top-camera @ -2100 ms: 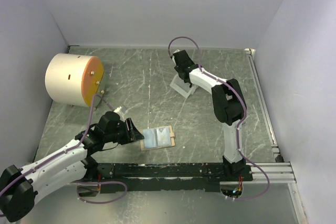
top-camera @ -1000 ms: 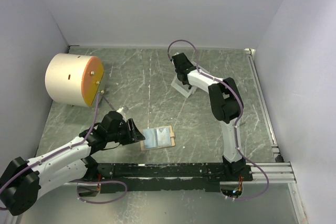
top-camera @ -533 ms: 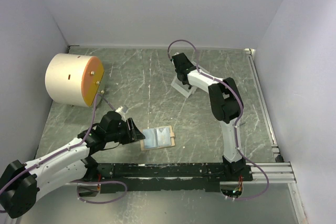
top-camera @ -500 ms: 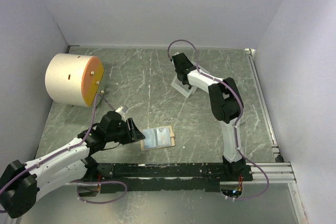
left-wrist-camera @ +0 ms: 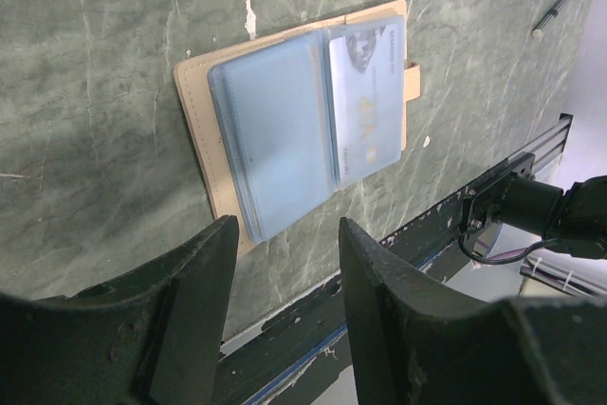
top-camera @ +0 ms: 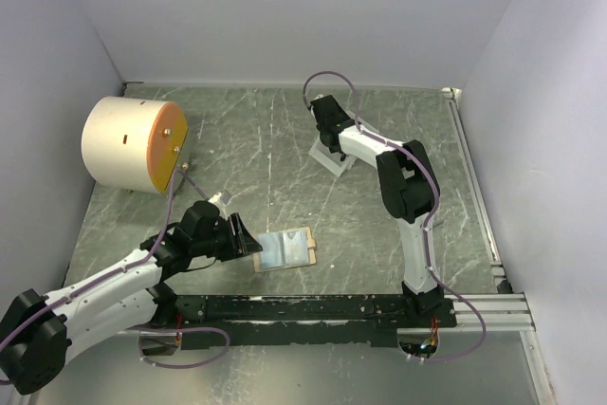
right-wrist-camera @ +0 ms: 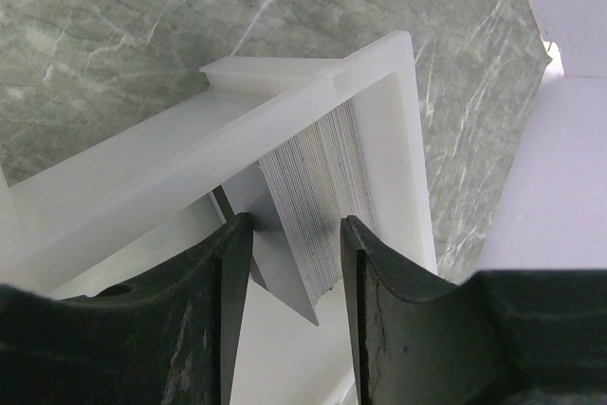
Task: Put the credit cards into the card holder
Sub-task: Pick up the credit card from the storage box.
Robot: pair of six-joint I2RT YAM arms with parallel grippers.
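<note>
**Overhead and wrist views, tan wallet as reference.** The tan wallet lies open on the desk, its light-blue inside facing up. In the left wrist view, one credit card sits under the clear pocket of one half of the wallet; any other cards cannot be made out.

The left end effector hangs just beside the wallet's left edge. Its fingers are spread apart with nothing between them.

A white box of cards stands well apart from the wallet, beyond it towards the far wall and slightly to the right. The right end effector is over the box. In the right wrist view its fingers are parted, and the edges of a stack of cards show in the gap. Whether the fingers touch the box cannot be told.

A cream drum with an orange end face lies on its side, beyond the wallet and far to its left.
</note>
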